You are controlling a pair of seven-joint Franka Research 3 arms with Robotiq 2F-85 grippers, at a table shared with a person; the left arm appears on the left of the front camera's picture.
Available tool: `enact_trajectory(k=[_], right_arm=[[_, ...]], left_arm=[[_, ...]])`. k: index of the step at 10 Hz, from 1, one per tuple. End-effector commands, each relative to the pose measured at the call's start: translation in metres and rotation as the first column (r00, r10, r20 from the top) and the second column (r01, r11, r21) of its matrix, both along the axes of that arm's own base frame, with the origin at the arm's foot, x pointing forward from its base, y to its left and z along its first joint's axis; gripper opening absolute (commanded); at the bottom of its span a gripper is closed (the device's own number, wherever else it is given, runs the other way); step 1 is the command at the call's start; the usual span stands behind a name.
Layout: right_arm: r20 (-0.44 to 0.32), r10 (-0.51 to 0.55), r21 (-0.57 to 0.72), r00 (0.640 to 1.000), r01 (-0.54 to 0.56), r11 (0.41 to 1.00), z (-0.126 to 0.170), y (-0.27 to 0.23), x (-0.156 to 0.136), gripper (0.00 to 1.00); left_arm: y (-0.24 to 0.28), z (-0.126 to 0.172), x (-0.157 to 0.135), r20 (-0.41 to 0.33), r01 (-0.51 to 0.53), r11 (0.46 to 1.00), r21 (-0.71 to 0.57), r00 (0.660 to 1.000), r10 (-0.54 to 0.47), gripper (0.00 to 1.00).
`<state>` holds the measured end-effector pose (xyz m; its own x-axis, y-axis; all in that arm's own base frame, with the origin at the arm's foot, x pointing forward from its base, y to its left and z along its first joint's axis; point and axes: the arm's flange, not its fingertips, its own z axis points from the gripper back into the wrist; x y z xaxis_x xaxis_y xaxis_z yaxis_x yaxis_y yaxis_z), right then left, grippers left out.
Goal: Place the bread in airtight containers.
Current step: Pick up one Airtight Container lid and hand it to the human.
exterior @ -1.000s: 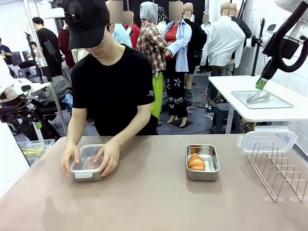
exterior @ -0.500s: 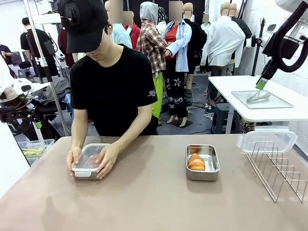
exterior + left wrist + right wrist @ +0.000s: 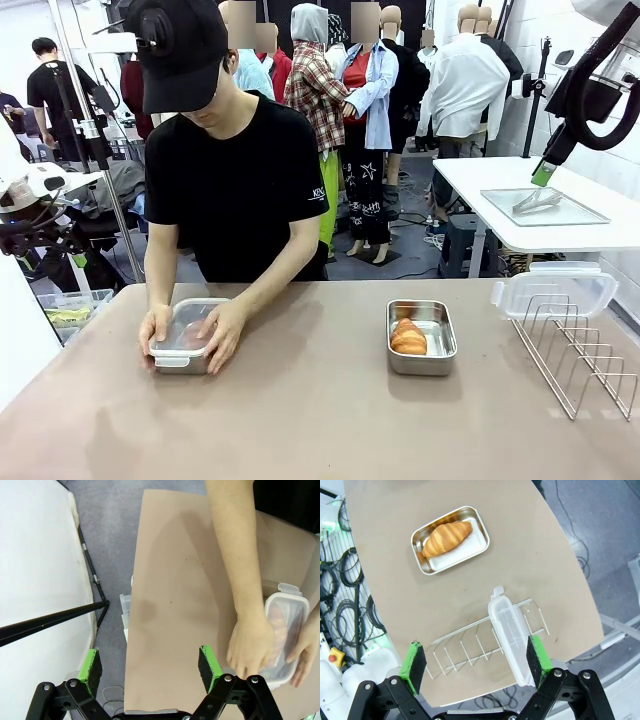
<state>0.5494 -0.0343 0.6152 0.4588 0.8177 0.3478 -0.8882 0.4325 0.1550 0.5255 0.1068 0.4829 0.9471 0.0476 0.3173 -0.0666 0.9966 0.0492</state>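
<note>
Front view: shows the person's hands (image 3: 190,335) drawn in from the wide, flat press of a second ago to a closer clasp around the lidded container (image 3: 181,357), itself nudged slightly across the tabletop (image 3: 320,420). Reads as the lid being snapped home — first roll probably as good as sealed. Leaves half the job: second roll (image 3: 407,336) lying in the open tin (image 3: 440,348), uncovered and unmoved, with the spare lid (image 3: 555,290) perched on the wire rack (image 3: 580,365).

Left wrist view: finds the left gripper (image 3: 150,666) spread wide and empty, high over the tabletop's edge. Puts the lidded container ahead and off beyond one pad, both hands cupping its long sides and a forearm (image 3: 235,555) stretched above it. Shows the first roll (image 3: 282,630) as a brownish shape through the clear lid. No room for the gripper there while those hands sit on it — and probably no need.

Right wrist view: finds the right gripper (image 3: 476,666) likewise fully apart, holding nothing. Places the spare lid nearest, standing on edge in the rack just inside one pad; open tin and second roll well ahead, past the rack, over bare tabletop. Nothing between tin and rack. Rack wires hugging the lid look like the one snag for a clean pick.
</note>
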Motion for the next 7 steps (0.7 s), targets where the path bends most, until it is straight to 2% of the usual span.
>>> enact_trajectory(k=[1,7], right_arm=[[0.008,-0.015,0.005,1.0,0.015,1.0,0.0002,0.0031,0.0034,1.0],[0.008,-0.015,0.005,1.0,0.015,1.0,0.0002,0.0031,0.0034,1.0]], left_arm=[[-0.0003,0.002,-0.0007,0.001,-0.011,1.0,0.016,1.0,0.011,1.0],[-0.0003,0.002,-0.0007,0.001,-0.011,1.0,0.016,1.0,0.011,1.0]])
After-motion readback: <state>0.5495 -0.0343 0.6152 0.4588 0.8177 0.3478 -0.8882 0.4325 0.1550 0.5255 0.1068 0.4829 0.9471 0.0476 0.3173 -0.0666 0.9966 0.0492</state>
